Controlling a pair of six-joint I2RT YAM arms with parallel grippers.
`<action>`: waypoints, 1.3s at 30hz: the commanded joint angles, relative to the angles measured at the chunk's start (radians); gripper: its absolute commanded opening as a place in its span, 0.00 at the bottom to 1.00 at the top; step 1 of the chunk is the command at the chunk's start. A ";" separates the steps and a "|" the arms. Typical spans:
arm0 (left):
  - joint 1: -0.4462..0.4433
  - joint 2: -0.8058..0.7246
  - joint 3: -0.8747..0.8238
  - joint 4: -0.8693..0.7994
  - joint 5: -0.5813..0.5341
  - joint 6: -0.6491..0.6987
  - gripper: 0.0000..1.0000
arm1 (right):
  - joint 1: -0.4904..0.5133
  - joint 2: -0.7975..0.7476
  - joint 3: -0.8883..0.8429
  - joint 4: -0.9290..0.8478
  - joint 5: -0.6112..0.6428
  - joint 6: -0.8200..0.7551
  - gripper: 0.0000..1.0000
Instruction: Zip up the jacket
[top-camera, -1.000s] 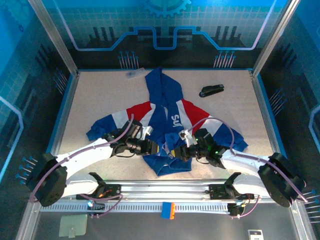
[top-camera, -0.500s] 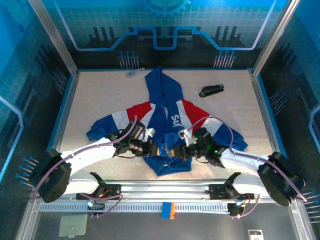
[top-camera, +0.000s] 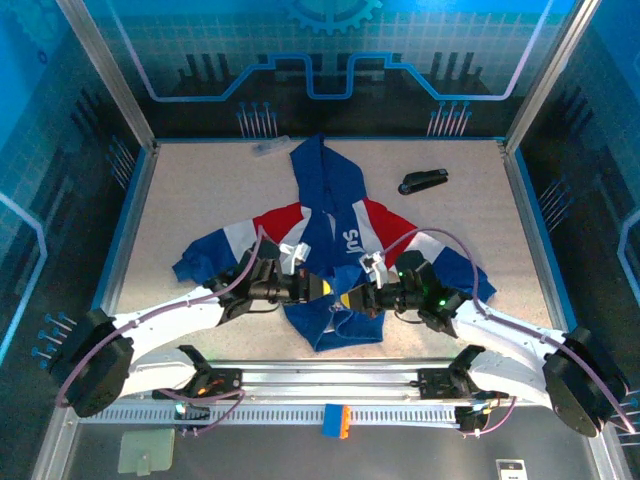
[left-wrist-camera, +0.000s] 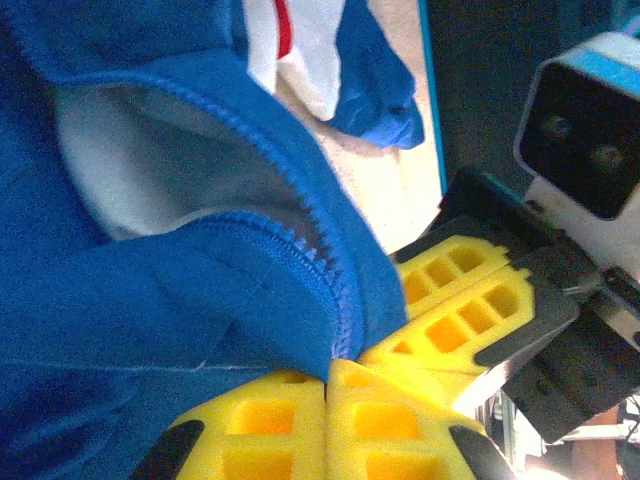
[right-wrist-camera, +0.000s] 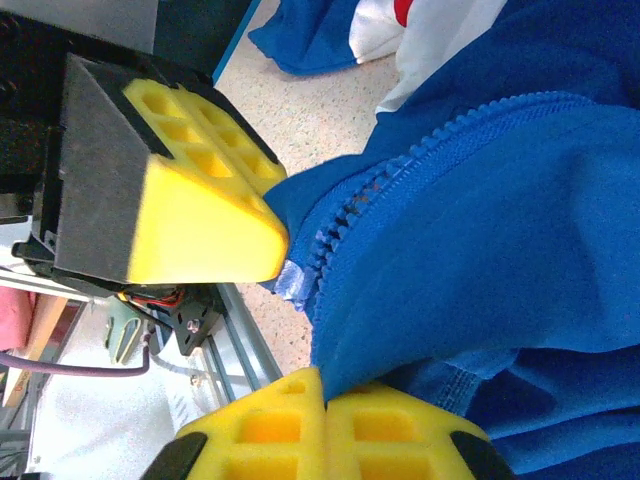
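Both of my grippers are clamped on the jacket (top-camera: 335, 225). It lies spread on the speckled table (top-camera: 200, 190), hood pointing away from my bases and sleeves out to either side, with red and white bands crossing the chest. My left gripper (top-camera: 326, 289) and my right gripper (top-camera: 350, 298) meet nose to nose over the lower front of the garment, just above the hem and nearly touching each other.

From my left wrist, my yellow pads (left-wrist-camera: 270, 420) are pressed flat together with a fold of blue fabric nipped between them. A line of zipper teeth (left-wrist-camera: 322, 268) runs down the edge of that fold to the pinch.

From my right wrist, the pads there are likewise pressed together on blue cloth. More teeth curve up and away from that grip, and the left gripper's yellow fingertip sits just beside them. Whether a slider sits at either pinch I cannot tell.

A black stapler-like object (top-camera: 423, 181) lies well apart, on the far right of the table.
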 joint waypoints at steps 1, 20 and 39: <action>-0.017 0.029 -0.019 0.144 0.032 -0.020 0.00 | -0.011 -0.017 0.035 -0.014 -0.052 0.030 0.00; -0.057 -0.148 -0.134 0.318 -0.075 0.145 0.00 | -0.120 -0.073 -0.012 0.210 -0.171 0.210 0.00; -0.058 -0.255 -0.175 0.337 -0.152 0.157 0.00 | -0.114 -0.102 -0.066 0.400 -0.177 0.100 0.00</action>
